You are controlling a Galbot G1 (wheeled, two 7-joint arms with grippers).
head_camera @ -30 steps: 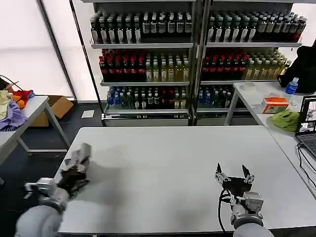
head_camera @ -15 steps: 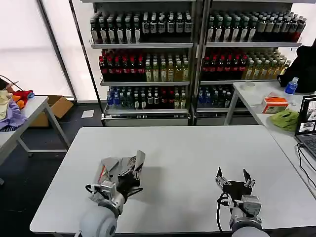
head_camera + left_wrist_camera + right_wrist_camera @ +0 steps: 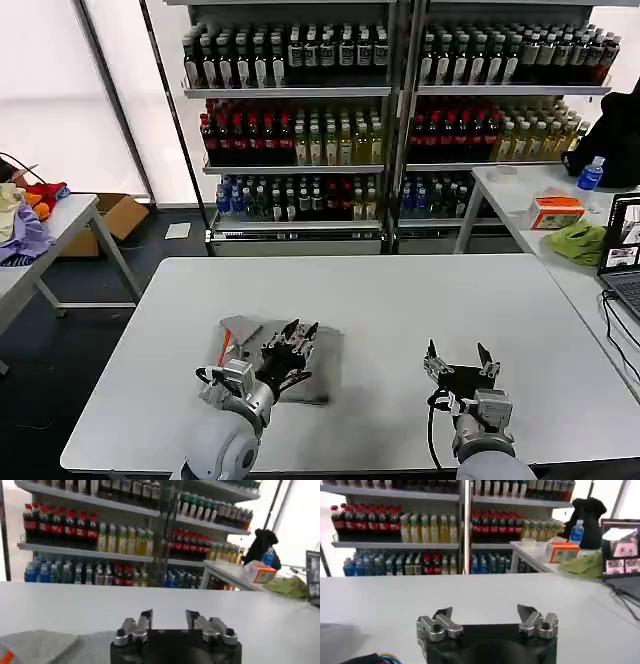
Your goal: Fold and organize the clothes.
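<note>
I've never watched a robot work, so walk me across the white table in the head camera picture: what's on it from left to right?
Folded grey shirt → left gripper, open above the shirt's right part → bare table → right gripper, open.

Ahead of the left pincer (image 3: 298, 331), which hangs spread over the folded shirt (image 3: 262, 362), the white bench (image 3: 400, 290) lies bare. A bare strip separates it from the spread right pincer (image 3: 455, 355), with bare bench beyond that too.
</note>
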